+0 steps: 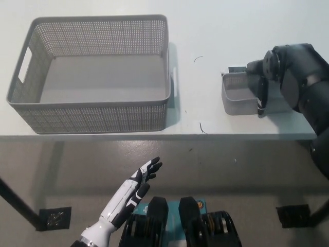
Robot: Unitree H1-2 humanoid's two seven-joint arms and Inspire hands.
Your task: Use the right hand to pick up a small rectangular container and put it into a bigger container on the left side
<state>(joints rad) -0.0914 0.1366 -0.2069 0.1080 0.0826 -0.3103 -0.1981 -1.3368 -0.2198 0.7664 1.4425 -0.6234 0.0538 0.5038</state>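
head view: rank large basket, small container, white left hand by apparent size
1. Large basket, by far the largest.
2. Small container, partly hidden by the black right hand, so its full extent is unclear.
3. White left hand. Looks smaller than the container, but it sits nearer the camera below the table, so unsure.

Grey perforated baskets (pixel 97 74), white table (pixel 205 31)

Right hand (pixel 261 85) hides small container's (pixel 237 96) right half.

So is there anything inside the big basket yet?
No, the big basket holds nothing; the small basket sits apart on the table's right.
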